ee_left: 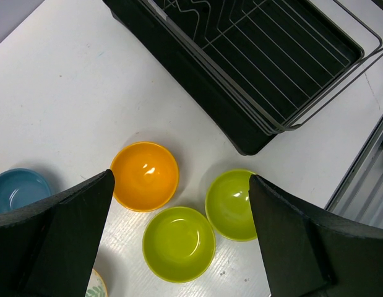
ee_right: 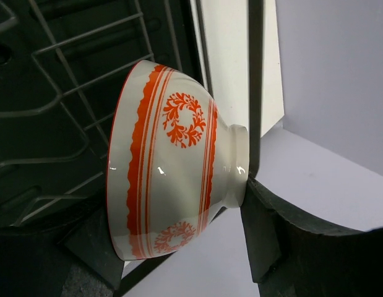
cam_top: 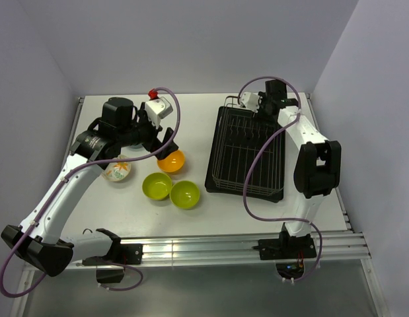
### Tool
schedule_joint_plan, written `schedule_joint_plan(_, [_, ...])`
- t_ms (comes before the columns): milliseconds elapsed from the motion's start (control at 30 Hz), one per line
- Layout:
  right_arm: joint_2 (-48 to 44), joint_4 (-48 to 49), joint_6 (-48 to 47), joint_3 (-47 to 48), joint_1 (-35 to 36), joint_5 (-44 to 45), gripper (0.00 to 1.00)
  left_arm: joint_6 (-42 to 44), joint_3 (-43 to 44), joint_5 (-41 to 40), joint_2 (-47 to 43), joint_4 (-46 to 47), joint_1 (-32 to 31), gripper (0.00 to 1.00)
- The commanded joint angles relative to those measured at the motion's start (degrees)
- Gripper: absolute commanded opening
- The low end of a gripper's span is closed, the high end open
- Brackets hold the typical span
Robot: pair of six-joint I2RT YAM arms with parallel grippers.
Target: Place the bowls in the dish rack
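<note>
Bowls (ee_left: pixel 145 176) waiting: five on your desk (cam_top: pixel 191 119).
Rack (cam_top: pixel 238 158): nothing seated yet.
Right fingers (ee_right: pixel 290 241): gripping patterned bowl (ee_right: pixel 172 167).
Left fingers (ee_left: pixel 61 235): spread, empty.

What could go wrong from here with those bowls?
The right gripper pinches a patterned bowl on its side over the dish rack; it could slip or land crooked on the wires. The open left gripper hangs above the orange bowl and two green bowls packed close; coming down, it might knock a neighbour.
</note>
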Motion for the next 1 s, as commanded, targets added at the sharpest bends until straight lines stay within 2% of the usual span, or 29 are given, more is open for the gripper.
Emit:
schedule_joint_plan(0, [0.4,4.9,-2.8,-0.8,0.5,3.5,0.05,0.5,0.6,0.9,-0.9,1.8,0.2,0.96])
schedule_joint_plan(267, [0.7,5.5,-4.6,-2.6,0.9,5.3,0.14,0.9,0.7,0.9,-0.9,1.4,0.2,0.96])
schedule_joint_plan(567, [0.7,4.8,-4.7,-3.8,1.6,6.6,0.47,1.3,0.5,0.4,-0.9,1.4,0.2,0.96])
schedule_joint_plan(967, [-2.1,2.6,-4.7,-6.5,2.8,6.9,0.49,1.6,0.1,0.0,-1.5,1.4,0.2,0.96])
